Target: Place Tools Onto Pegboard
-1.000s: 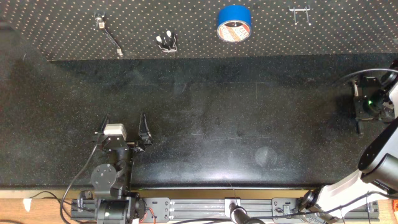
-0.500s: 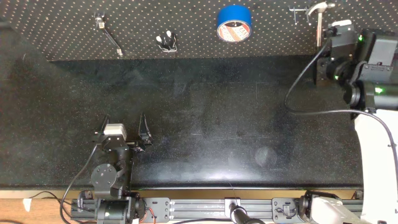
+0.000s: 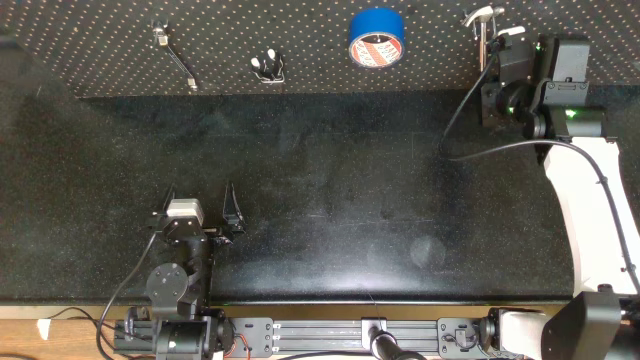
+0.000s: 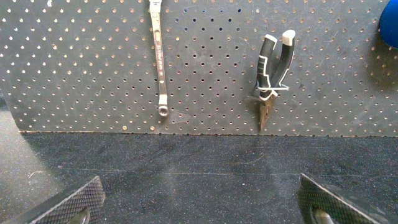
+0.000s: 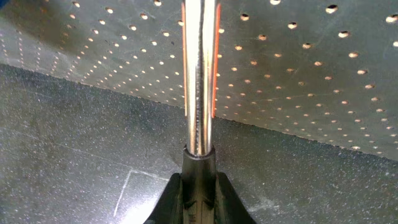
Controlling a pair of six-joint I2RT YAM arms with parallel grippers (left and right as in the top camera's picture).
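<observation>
So the big black counter [image 3: 330,180] takes up most of the space, with the dotted pegboard [image 3: 300,30] standing along its far edge. The right arm is stretched all the way up to the board's right end. Its pincer [image 5: 199,186] is starting to open around the black grip of the hammer [image 3: 484,20]. The hammer is upright with its head on top, and the shiny shaft [image 5: 199,81] runs straight up in front of the holes. Can't tell whether the head is actually sitting on anything or is just held against the board.

The left arm is parked low near its base on the left side of the counter, well back from the board. Its pincer [image 3: 200,198] has the two fingers spread wide with nothing between them.

On the board there's a blue roll of tape [image 3: 376,38] hanging around the middle. Over to the left a slim wrench [image 4: 158,56] hangs straight down. Just right of that is a pair of black-and-white-handled pliers [image 4: 272,74], nose pointing down.
</observation>
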